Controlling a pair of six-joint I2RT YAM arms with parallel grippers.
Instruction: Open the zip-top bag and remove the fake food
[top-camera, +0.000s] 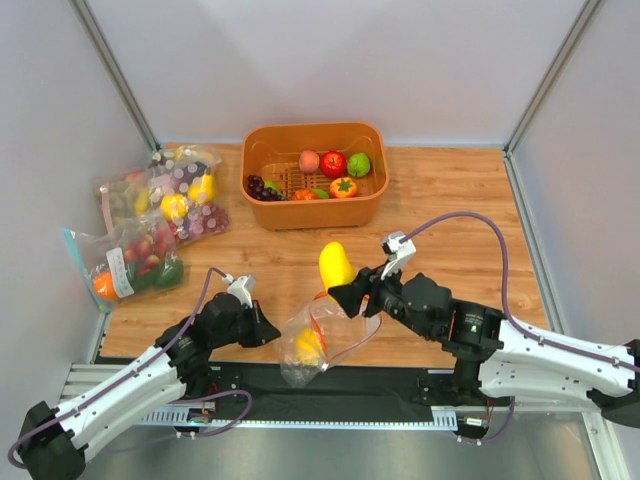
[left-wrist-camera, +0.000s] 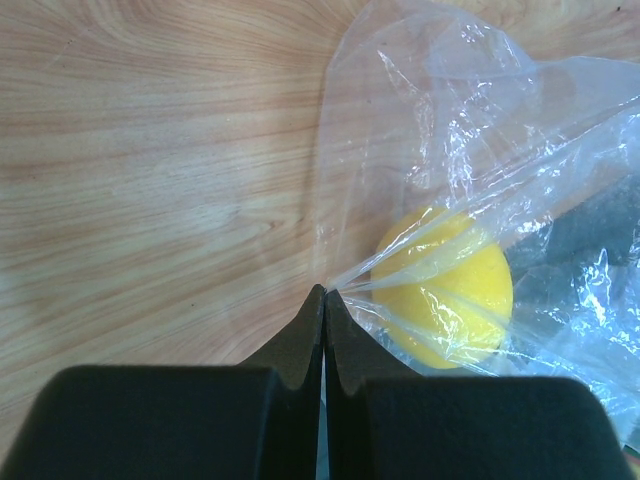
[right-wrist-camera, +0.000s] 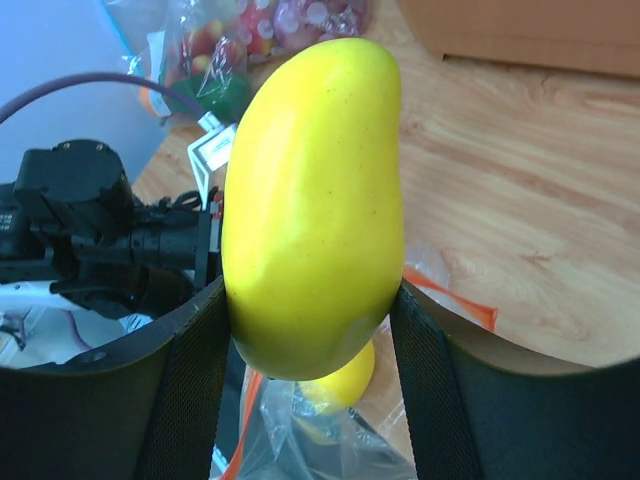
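Many pieces of fake food are before you. The right jaws clamp a yellow mango-shaped fruit (top-camera: 336, 265), held just above the zip-top bag (top-camera: 345, 330) at the near edge of the desk (top-camera: 450, 200). A yellow lemon (top-camera: 309, 346) sits inside the bag. The left jaws are pinched together on the bag's left edge.

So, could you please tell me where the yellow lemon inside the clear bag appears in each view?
Top external: lemon bottom centre, inside the zip-top bag.
Left wrist: lemon right of centre, behind plastic.
Right wrist: lemon bottom centre, under the held yellow fruit.
Shared landmark: the crinkly zip-top bag around it.
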